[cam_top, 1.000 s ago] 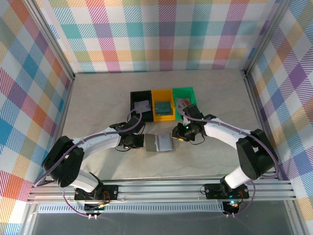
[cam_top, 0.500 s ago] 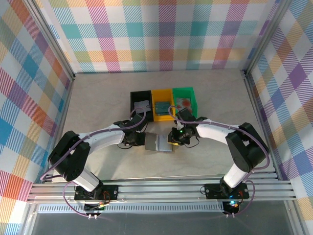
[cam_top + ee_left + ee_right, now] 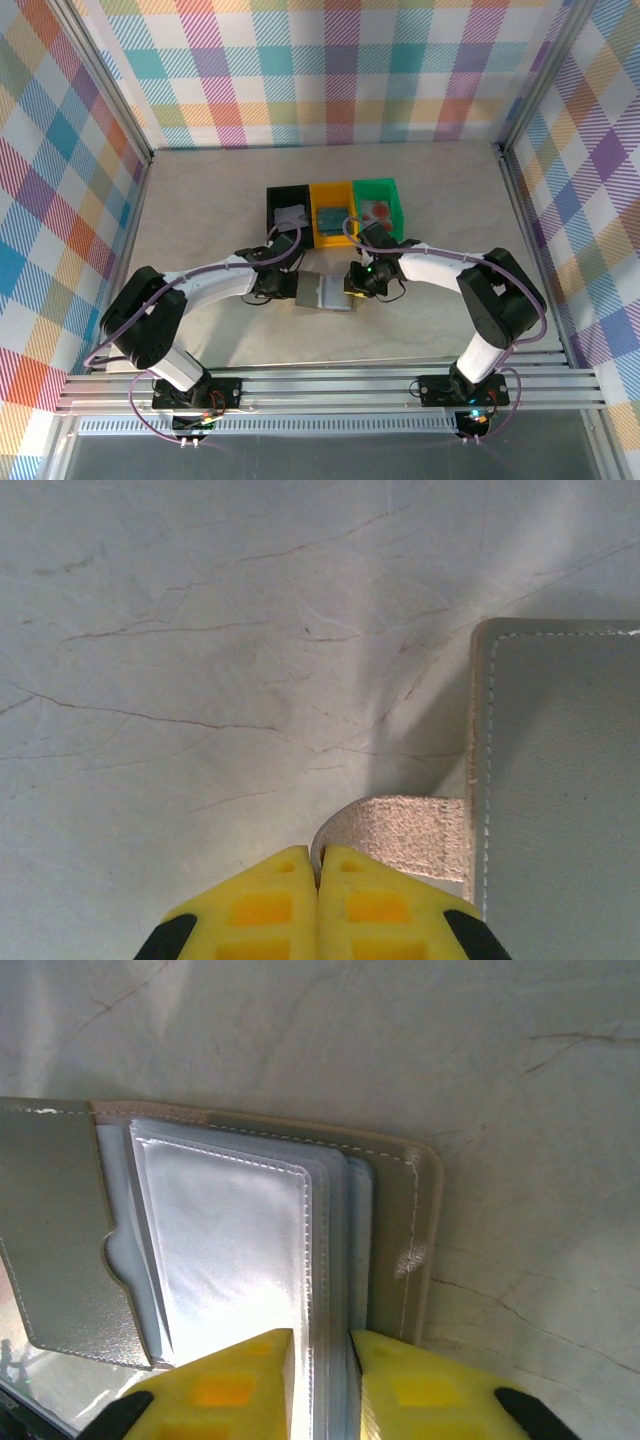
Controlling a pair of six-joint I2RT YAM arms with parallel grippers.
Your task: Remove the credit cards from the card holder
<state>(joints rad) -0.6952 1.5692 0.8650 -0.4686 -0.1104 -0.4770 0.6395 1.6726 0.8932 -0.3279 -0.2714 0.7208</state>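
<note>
The grey card holder (image 3: pixel 326 292) lies open on the table in front of the trays. My left gripper (image 3: pixel 320 855) is at its left side, shut on the holder's rough tan closing tab (image 3: pixel 405 828); the grey cover (image 3: pixel 560 780) lies to the right. My right gripper (image 3: pixel 322 1338) is at the holder's right edge, its yellow fingers still part open around the edges of the shiny pocket panels (image 3: pixel 225 1240). That front pocket looks bare. Credit cards lie in the trays: a whitish-grey one (image 3: pixel 290 214), a teal one (image 3: pixel 332 218) and a reddish one (image 3: pixel 378 209).
The black tray (image 3: pixel 274 196), yellow tray (image 3: pixel 325 190) and green tray (image 3: pixel 386 186) stand side by side just behind the holder. Plaid walls and metal frame posts enclose the table (image 3: pixel 200 210). Both arms reach in low from the near edge.
My right gripper has slid left onto the holder's right edge and its jaws have narrowed around the pocket panels. The left gripper stays shut on the tab.
</note>
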